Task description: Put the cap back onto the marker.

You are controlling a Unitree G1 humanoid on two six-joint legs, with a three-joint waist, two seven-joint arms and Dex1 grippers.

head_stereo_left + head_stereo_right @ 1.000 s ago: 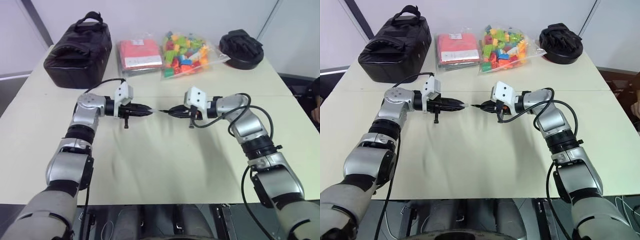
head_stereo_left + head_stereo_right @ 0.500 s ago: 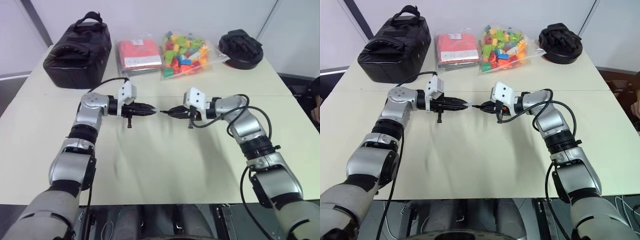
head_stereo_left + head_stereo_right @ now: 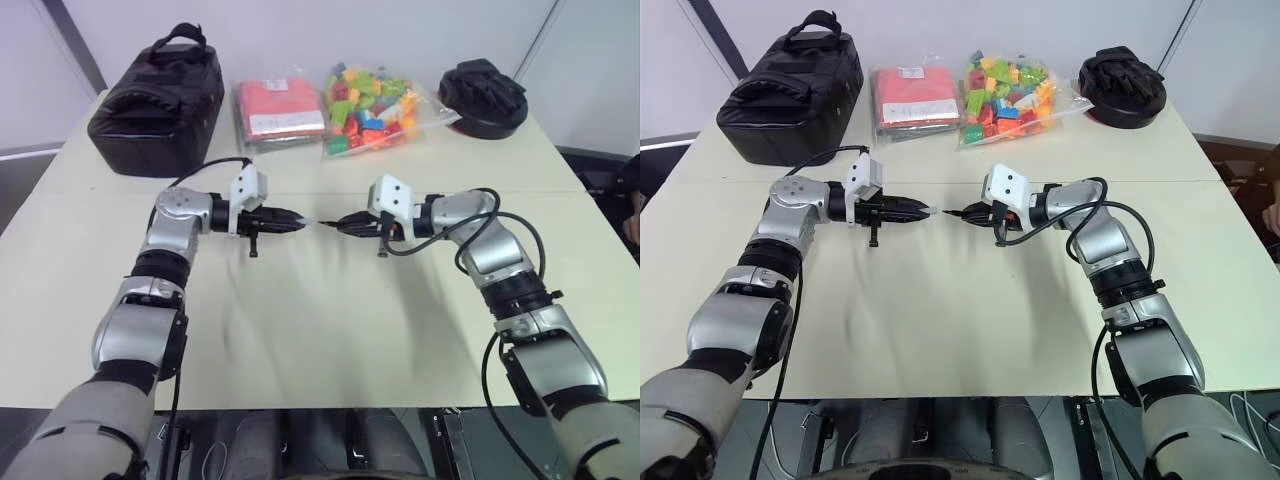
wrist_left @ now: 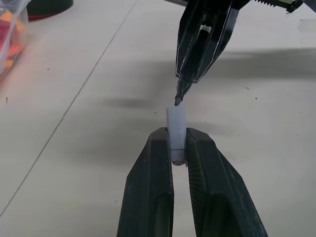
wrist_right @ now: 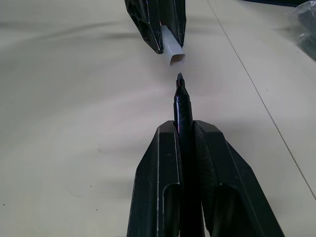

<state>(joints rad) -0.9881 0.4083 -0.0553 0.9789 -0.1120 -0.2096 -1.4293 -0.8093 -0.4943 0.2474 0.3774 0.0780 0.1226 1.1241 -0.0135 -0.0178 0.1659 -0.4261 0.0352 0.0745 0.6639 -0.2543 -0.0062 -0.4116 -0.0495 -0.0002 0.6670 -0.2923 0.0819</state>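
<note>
The left end effector (image 4: 177, 148) is clamped on the cap (image 4: 177, 129), whose open end sticks out past its fingertips. Just beyond it, facing it above the counter (image 3: 330, 330), the right end effector (image 5: 185, 129) grips the marker (image 5: 181, 106), tip pointing at the cap. Tip and cap mouth look barely apart, possibly touching; the left wrist view leaves that unclear.

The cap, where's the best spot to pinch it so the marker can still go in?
Pinch the cap at its back end, across the sides, coming from behind, as the left gripper does now. It is a short tube, so its mouth must stay clear facing the marker tip, which the right gripper holds just short of it.
</note>
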